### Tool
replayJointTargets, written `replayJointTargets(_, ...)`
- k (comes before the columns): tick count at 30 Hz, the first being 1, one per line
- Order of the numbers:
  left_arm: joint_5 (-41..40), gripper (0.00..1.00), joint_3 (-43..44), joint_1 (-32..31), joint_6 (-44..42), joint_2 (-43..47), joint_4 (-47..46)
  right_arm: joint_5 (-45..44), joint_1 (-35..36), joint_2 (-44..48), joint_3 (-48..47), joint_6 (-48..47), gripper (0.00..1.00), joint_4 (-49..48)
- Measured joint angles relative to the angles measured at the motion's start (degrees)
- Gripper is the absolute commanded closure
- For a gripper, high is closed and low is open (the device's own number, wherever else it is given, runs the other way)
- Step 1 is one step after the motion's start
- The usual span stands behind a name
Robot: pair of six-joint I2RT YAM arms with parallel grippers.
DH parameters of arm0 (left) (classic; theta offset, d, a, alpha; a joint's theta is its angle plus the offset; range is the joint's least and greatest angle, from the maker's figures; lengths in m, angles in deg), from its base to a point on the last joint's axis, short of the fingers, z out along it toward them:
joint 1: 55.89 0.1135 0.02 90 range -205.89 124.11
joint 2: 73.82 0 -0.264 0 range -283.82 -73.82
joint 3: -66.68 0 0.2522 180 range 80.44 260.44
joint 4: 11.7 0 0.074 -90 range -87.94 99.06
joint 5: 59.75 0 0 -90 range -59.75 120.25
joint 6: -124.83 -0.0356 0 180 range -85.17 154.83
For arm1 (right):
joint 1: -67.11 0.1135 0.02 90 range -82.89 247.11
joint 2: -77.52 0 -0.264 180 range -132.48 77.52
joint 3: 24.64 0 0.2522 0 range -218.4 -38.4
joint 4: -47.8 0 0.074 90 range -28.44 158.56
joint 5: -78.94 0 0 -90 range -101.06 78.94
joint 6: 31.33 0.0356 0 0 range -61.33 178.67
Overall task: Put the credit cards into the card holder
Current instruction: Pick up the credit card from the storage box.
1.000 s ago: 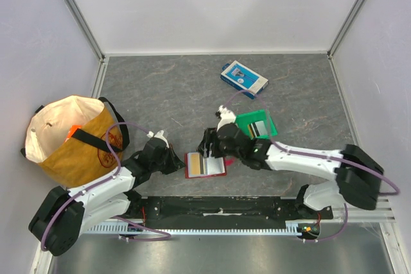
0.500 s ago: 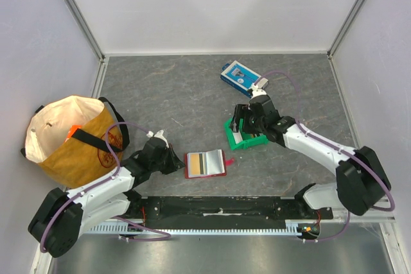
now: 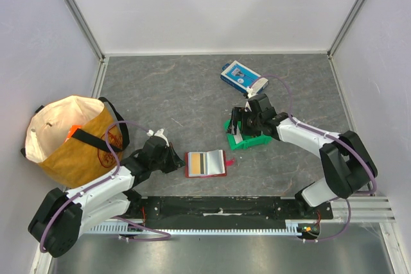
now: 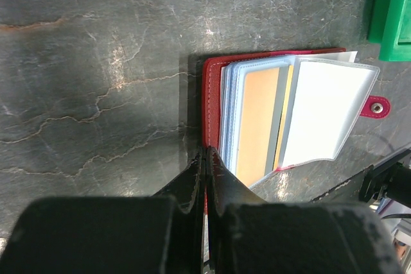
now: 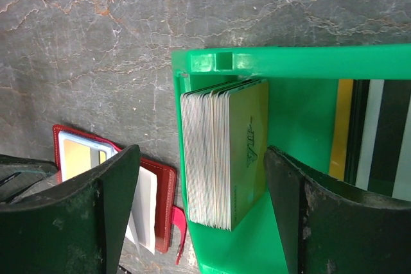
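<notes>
In the top view, 1 card holder (image 3: 205,163) lies open and flat on the grey table (image 3: 167,94), at 6 o'clock from the table's middle, just ahead of the arm bases. The left wrist view shows its red cover, a fan of clear sleeves (image 4: 327,113) too closely stacked to count, 1 tan-orange card inside a sleeve, and 1 snap tab (image 4: 376,106) at its 3 o'clock edge. The left gripper (image 3: 174,160) sits at 9 o'clock of the holder. Its 2 fingers are pressed together with no gap, and their tips meet the edge of the red cover. Whether they pin the cover cannot be told. 1 green bin (image 3: 255,140) stands at 2 o'clock from the holder, apart from it. The credit cards (image 5: 225,152) stand on edge inside it as 1 tight stack with a tan-yellow face outward. The edges are too fine to count. At 3 o'clock of that stack, the right wrist view shows further yellow, black and pale strips in the bin, number unclear. The right gripper (image 5: 200,158) hangs over the bin with its 2 fingers spread wide, 1 on each side of the stack, touching nothing. 1 blue-and-white box (image 3: 244,78) lies at 12 o'clock of the bin. 1 tan bag (image 3: 70,139) stands at the table's 9 o'clock edge.
</notes>
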Motion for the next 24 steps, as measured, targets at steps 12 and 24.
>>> replayJointTargets(12,0.0,0.98,0.0,0.0,0.0,-0.3,0.0,4.9,-1.2,-0.9,-0.2,0.1,0.28,-1.1)
replayJointTargets(24,0.1,0.98,0.0,0.0,0.0,-0.7,0.0,5.7,-2.3,-0.6,-0.2,0.2,0.44,-1.1)
